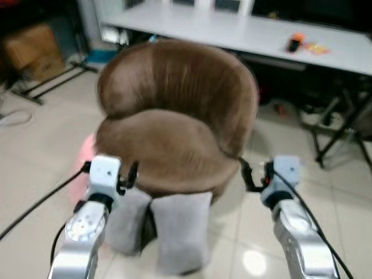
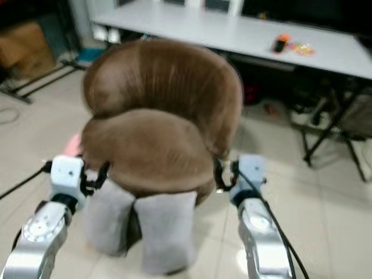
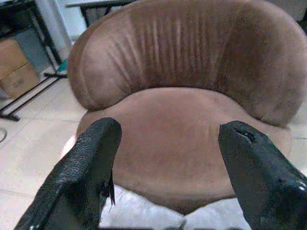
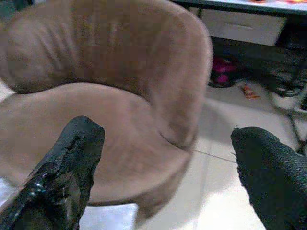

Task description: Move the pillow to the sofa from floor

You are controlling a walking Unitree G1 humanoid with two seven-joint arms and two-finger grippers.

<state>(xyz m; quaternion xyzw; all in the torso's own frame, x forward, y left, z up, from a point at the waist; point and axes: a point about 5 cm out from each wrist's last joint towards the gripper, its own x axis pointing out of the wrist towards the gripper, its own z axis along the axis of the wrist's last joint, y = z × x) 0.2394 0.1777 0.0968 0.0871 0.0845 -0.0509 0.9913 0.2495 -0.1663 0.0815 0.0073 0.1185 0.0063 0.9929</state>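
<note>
Two grey pillows, side by side, stand on the tiled floor and lean against the front of a round brown sofa chair. My left gripper hovers at the seat's front left edge, just above the left pillow. It is open, and the left wrist view shows the brown seat between its fingers, with a strip of the pillows below. My right gripper is open beside the seat's front right edge, over bare floor, holding nothing.
A long white table stands behind the chair with an orange object on it. Black stand legs are at the right. A cardboard box and floor rails lie far left. Something pink sits by the chair's left side.
</note>
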